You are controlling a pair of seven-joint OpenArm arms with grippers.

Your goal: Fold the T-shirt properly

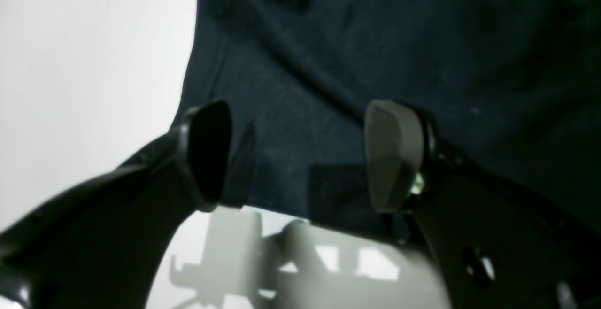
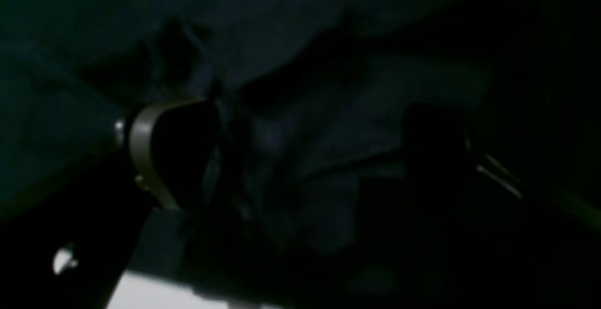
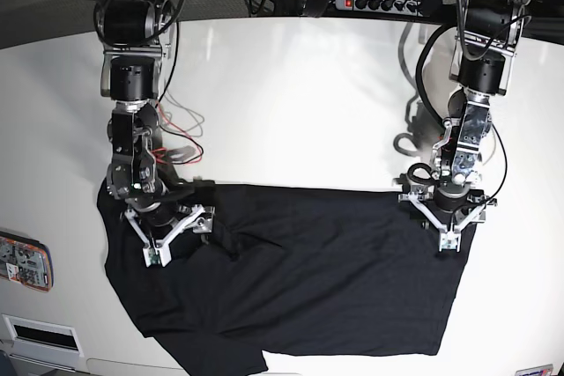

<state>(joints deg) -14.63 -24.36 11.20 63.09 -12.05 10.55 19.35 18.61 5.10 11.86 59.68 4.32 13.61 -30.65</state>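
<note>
Both jaws spread over the T-shirt (image 3: 308, 279) on the table (image 3: 291, 103)

My left gripper (image 3: 448, 216) and right gripper (image 3: 165, 228) hover over opposite upper edges – nothing pinched – placed, I judge, to take both sides evenly.

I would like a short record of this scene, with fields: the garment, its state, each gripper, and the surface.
garment: black T-shirt
state: spread on the table, wrinkled, not yet neatly folded
left gripper: open, over the shirt's upper corner near the edge, nothing between the jaws
right gripper: open, over the opposite upper part of the shirt
surface: white table
other: red and white wires beside the right arm
</note>
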